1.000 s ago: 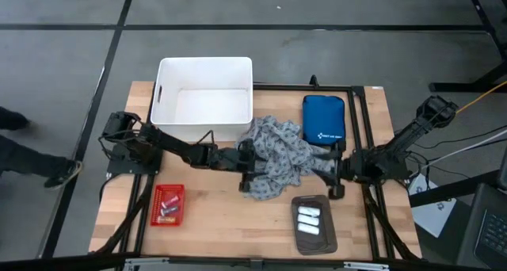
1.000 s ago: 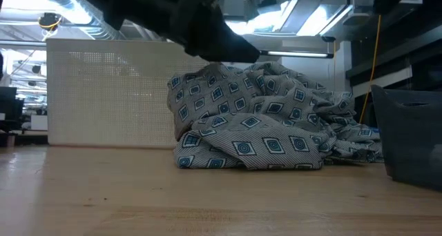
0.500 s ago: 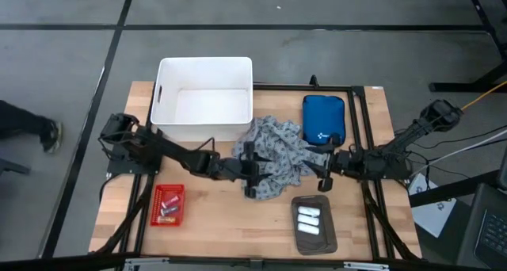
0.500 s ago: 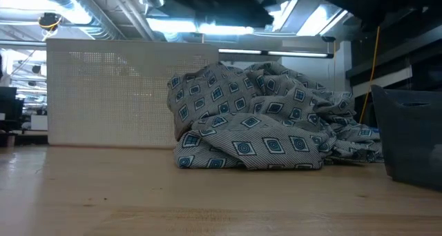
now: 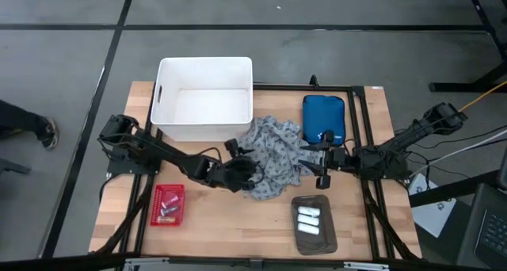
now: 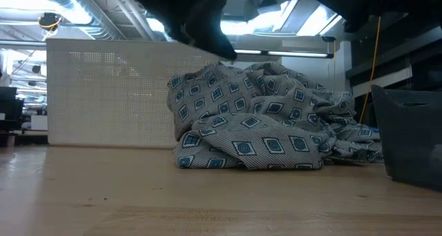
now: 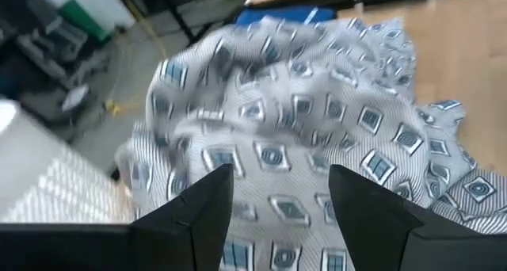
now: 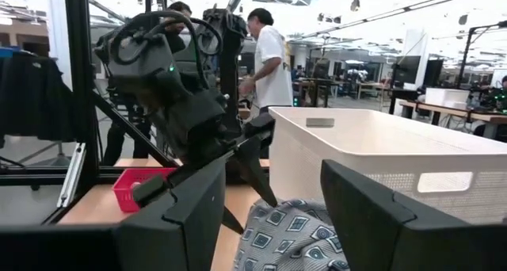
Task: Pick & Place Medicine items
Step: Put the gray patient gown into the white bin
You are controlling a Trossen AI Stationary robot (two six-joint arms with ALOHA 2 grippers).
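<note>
- The light wooden surface [image 5: 214,231] carries everything, with a black frame running along its edges.
- The white rectangular plastic bin [image 5: 203,97] sits at the far left-centre of the surface, its perforated wall filling the background of the low view [image 6: 110,91].
- The crumpled grey cloth with a blue square pattern [image 5: 277,156] lies heaped in the middle, just in front of the bin and beside the blue zipped pouch with a white logo [image 5: 323,119].
- The left arm reaches from the left edge across to the cloth; the left gripper [image 5: 242,172] hangs at the cloth's left side, and its wrist view shows the jaws spread apart, holding nothing, with cloth [image 7: 301,144] between and beyond them.
- The right gripper [image 5: 321,164] hovers at the cloth's right edge, in front of the pouch; its jaws are likewise parted and empty.
- The dark grey tray [image 5: 314,223] rests near the front edge, right of centre, holding three white medicine items [image 5: 307,221] side by side.
- The small red mesh basket [image 5: 167,204] stands at the front left, well apart from the tray, with a few more medicine items [image 5: 165,211] inside.
</note>
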